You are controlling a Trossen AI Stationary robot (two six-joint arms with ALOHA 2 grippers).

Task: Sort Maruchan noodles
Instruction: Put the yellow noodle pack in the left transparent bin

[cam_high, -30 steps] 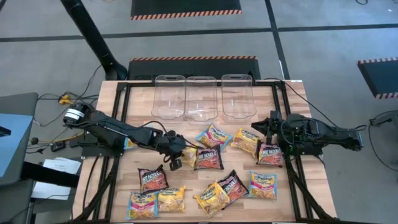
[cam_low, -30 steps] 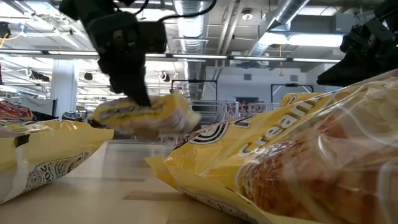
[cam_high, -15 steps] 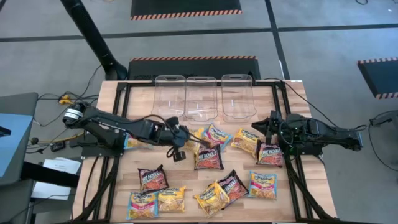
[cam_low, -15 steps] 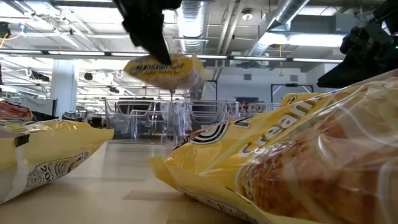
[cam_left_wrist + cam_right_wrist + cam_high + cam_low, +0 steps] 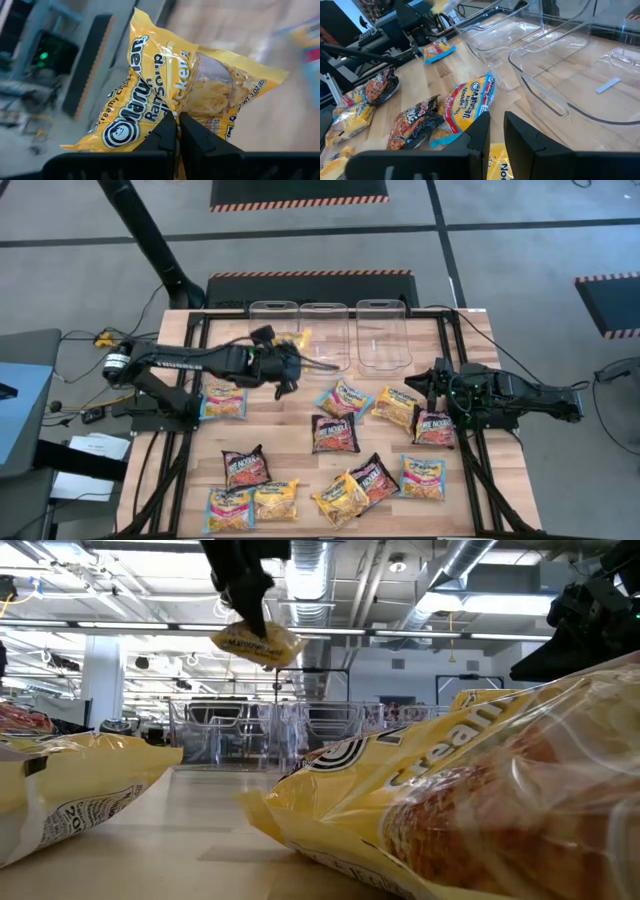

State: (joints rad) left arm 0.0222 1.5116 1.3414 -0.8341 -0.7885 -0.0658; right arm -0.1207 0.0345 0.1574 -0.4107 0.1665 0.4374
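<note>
Holding packet: I see a yellow Maruchan packet (image 5: 175, 95) pinched in the left gripper (image 5: 283, 363), lifted clear of the surface (image 5: 300, 470) and hanging over the leftmost clear bin (image 5: 272, 335); the low view shows it in the air under the dark fingers (image 5: 243, 585).
Left fingers: clenched on the packet's lower edge, the two tips nearly touching in the left wrist view.
Bins: three clear bins in a row at the far edge of the surface, leftmost, middle (image 5: 324, 335) and rightmost (image 5: 383, 332).
Remaining packets: I count a light blue packet (image 5: 223, 401) just beside the left arm, a blue-and-orange one (image 5: 343, 397) and a maroon one (image 5: 334, 433) near the centre, and a cluster of yellow, maroon and blue packets (image 5: 350, 485) along the near edge.
Right gripper: the right gripper (image 5: 436, 387) hovers above the right side of the surface, next to a maroon packet (image 5: 433, 426) and a yellow packet (image 5: 396, 408).
Right fingers: close together with a narrow gap, grasping nothing, as I read the right wrist view.
</note>
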